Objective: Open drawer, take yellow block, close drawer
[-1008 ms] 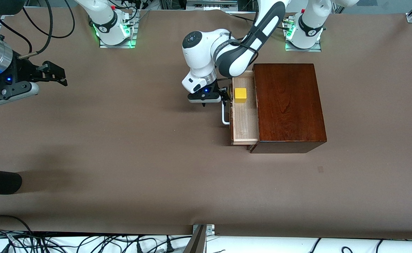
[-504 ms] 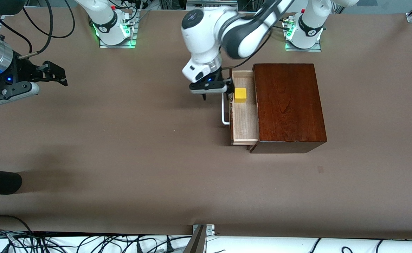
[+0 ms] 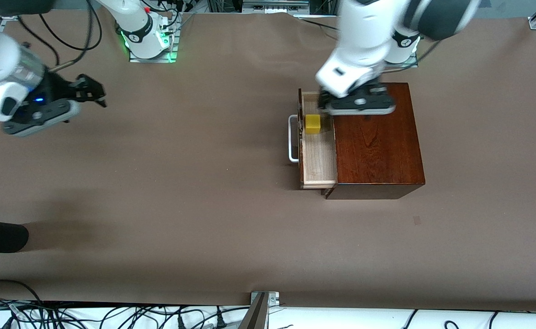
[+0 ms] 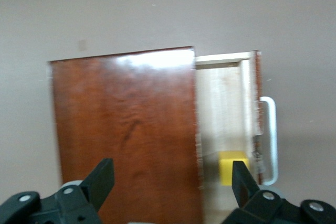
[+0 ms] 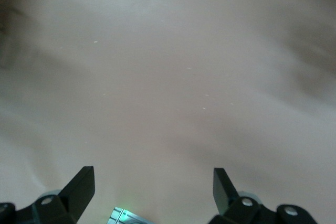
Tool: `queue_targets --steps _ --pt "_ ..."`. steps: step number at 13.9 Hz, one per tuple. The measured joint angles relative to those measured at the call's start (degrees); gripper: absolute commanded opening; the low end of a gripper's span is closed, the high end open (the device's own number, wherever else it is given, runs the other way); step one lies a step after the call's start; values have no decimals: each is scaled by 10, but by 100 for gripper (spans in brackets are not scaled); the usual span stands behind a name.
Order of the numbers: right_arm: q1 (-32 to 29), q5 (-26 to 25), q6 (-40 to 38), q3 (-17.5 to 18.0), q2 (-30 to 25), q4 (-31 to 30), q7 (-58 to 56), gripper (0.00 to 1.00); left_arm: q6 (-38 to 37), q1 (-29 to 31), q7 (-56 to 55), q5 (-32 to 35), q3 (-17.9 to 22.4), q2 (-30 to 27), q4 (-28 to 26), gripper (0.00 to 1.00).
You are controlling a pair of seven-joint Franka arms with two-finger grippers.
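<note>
Drawer [image 3: 317,155] pulled out of box [image 3: 375,137], toward right arm's end of table [image 3: 204,205]. Block [image 3: 313,124] sits in drawer's end nearest the bases, by the handle [image 3: 292,138] side wall. Left gripper [image 4: 170,182] up over box and drawer, fingers apart, empty. Right gripper [image 5: 153,182] over bare table near its edge, fingers apart, empty.

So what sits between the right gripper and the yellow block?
Only bare table up to the drawer's front and handle; the front view shows nothing standing between right gripper and yellow block.
</note>
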Motion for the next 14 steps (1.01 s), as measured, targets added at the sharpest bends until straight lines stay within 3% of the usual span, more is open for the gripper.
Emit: queue_targets --steps 6,10,14 --pt "174 0 23 5 40 -1 4 100 -97 148 190 -47 4 -19 24 100" --pt "299 0 125 8 93 -1 2 100 -111 253 300 -91 7 -6 23 100" --pt "414 -30 202 9 177 44 3 100 -97 285 335 -115 11 17 23 100"
